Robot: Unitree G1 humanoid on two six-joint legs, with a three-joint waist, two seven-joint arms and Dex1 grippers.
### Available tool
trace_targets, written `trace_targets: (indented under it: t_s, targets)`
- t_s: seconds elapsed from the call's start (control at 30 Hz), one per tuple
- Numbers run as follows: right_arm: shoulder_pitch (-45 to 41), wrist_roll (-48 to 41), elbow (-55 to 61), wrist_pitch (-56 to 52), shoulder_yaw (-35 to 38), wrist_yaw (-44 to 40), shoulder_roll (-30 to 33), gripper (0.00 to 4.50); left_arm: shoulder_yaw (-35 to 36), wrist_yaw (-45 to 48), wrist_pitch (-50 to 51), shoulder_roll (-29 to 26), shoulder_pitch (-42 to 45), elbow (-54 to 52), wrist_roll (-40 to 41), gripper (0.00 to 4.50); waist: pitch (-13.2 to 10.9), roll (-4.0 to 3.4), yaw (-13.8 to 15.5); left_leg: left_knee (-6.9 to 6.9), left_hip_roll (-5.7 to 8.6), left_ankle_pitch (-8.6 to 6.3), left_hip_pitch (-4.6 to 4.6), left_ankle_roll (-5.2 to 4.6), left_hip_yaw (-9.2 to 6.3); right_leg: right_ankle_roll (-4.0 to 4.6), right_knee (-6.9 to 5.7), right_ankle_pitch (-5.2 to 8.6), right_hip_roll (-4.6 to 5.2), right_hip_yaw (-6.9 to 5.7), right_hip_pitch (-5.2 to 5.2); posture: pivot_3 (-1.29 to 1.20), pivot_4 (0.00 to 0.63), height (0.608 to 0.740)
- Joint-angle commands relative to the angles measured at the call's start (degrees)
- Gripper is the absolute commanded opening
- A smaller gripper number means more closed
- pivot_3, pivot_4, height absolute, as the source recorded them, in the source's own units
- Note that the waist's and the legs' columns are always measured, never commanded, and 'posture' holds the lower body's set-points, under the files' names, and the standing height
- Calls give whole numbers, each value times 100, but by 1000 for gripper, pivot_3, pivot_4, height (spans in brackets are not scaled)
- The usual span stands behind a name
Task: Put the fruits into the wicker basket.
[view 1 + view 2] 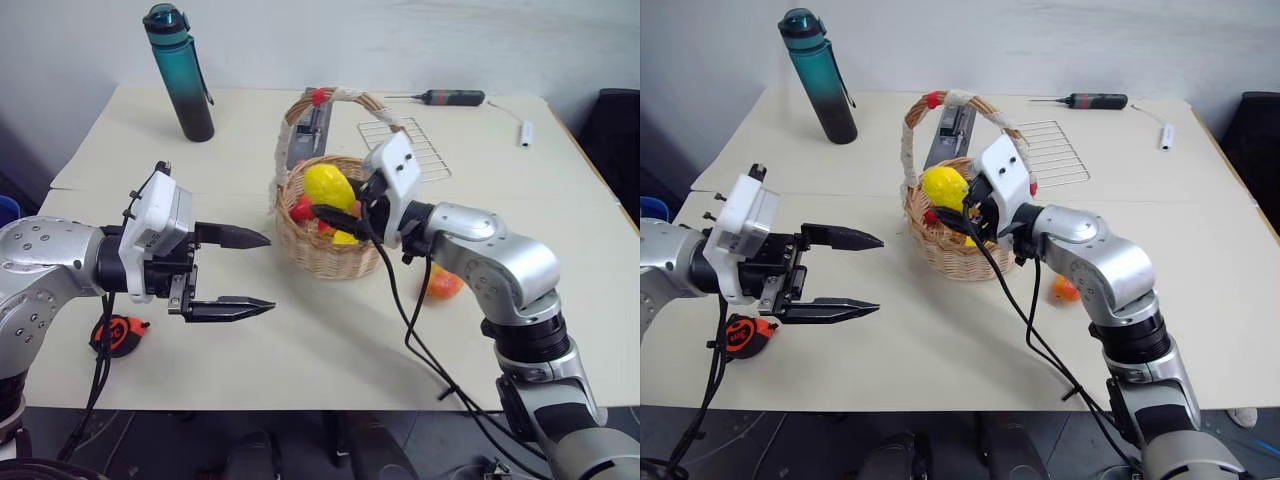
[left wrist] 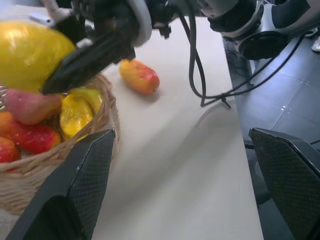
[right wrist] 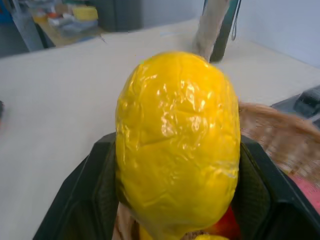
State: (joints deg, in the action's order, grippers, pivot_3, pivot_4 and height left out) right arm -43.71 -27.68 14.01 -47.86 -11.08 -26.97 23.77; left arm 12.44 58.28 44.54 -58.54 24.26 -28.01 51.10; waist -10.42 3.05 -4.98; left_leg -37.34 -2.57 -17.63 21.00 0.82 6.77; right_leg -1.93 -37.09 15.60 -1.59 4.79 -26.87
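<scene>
The yellow lemon (image 1: 328,187) sits clamped in the right pincer (image 1: 335,215) directly above the wicker basket (image 1: 325,250), which stands on the counter (image 1: 300,350) and holds red, pink and yellow fruits (image 2: 30,125). A mango (image 1: 443,283) lies just right of the basket. Left of the basket, the left pincer (image 1: 240,272) hangs wide and empty.

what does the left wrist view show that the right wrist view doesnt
Left wrist view only: the mango lying on the table beside the basket, the red and pink fruits inside it, and the open left gripper.

Right wrist view only: the teal bottle.

Both: the yellow lemon in the right gripper, and the wicker basket.
</scene>
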Motion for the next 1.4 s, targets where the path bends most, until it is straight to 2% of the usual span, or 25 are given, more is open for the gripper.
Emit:
trace_targets:
  t_s: [0.03, 0.07, 0.1, 0.23, 0.37, 0.47, 0.5, 0.57, 0.67, 0.8, 0.93, 1.17, 1.3, 1.4]
  targets:
    - [42, -23, 207, -36, 193, -123, 40, 4106, 72, -49, -93, 35, 109, -2, -38, 4500, 1, 0, 21, -2, 0, -1, 27, 1, 2, -1, -2, 0, 2, -1, -24, 0, 150, 740]
    - [71, -65, 268, -80, 240, -156, 51, 4414, 59, -49, -105, 40, 115, 11, -52, 4500, 1, 0, 25, -7, 1, -2, 58, 0, 10, -1, -24, 0, 7, -1, -57, 0, 150, 740]
    - [113, -116, 361, -132, 301, -200, 90, 4489, 42, -51, -107, 48, 131, 23, -60, 4500, 0, 0, 25, -11, 0, -2, 71, 0, 11, -2, -38, -1, 8, -2, -70, 0, 150, 740]
    - [371, -467, 892, -399, 759, -423, 421, 4489, -49, -32, -129, 123, 226, 81, -90, 4500, 0, 0, 30, -20, -1, -6, 72, 2, 11, -3, -32, 0, 8, -5, -71, 0, 150, 740]
    - [1223, -1904, 1766, -974, 2461, -1203, 1444, 4489, -232, 65, -185, 223, 411, 223, -183, 4500, -1, -1, 74, -51, 2, -10, 68, -2, 6, -4, -34, 0, 8, -5, -58, 0, 150, 740]
    - [2445, -2845, 1979, -1456, 3893, -2119, 2454, 4489, -315, 175, -218, 256, 512, 328, -235, 4500, -2, -2, 163, -56, 9, -27, 49, -33, 2, -10, -33, 1, 6, -4, -35, 0, 150, 740]
    - [2686, -3009, 2002, -1501, 4114, -2228, 2635, 4489, -323, 208, -231, 255, 521, 351, -247, 4500, -2, -2, 168, -56, 8, -30, 25, -39, 0, -14, -32, 4, 2, -3, -12, 0, 150, 740]
    - [3744, -2910, 1860, -1582, 5012, -2782, 3059, 4489, -406, 291, -283, 270, 617, 466, -318, 4500, -3, -5, 146, -56, 7, -33, -7, -42, 0, -17, -20, 5, 0, 2, 25, 0, 150, 740]
    - [4822, -2753, 1630, -1455, 5906, -3207, 3239, 4489, -494, 388, -337, 313, 738, 605, -402, 4500, -4, -3, 150, -55, 5, -31, -26, -45, -2, -25, 0, 5, -7, 6, 58, 0, 150, 740]
    - [5402, -2335, 1299, -1065, 6105, -2899, 2939, 4489, -632, 558, -437, 386, 843, 738, -532, 4500, -3, 0, 38, -52, -1, -28, -85, -49, -3, -43, 38, -3, -12, 10, 150, 0, 150, 740]
    - [5314, -2034, 1179, -778, 5562, -1867, 2097, 4489, -744, 627, -416, 483, 988, 807, -545, 4500, 5, 13, 8, -39, -4, -22, -87, -52, -10, -31, 61, -10, -17, 9, 148, 0, 150, 740]
    - [4100, -2699, 1004, -1767, 4925, 55, 1140, 4489, -626, 562, -230, 567, 1123, 694, -313, 4500, -6, -13, 3, 10, -1, -22, -82, -41, 0, -21, 55, -10, -13, 17, 130, 0, 150, 740]
    - [3330, -2484, 120, -2276, 4757, 1267, 576, 4489, -661, 459, -201, 630, 1124, 561, -324, 4500, -7, -15, 10, 12, -3, -18, -83, -27, -5, -14, 53, -6, -15, 13, 116, 0, 150, 740]
    - [2887, -2454, -498, -2520, 4831, 1820, 273, 4489, -646, 370, -157, 661, 1093, 477, -303, 4500, -8, -19, 10, 10, 1, -17, -79, -27, -1, -14, 55, -6, -9, 16, 110, 0, 150, 740]
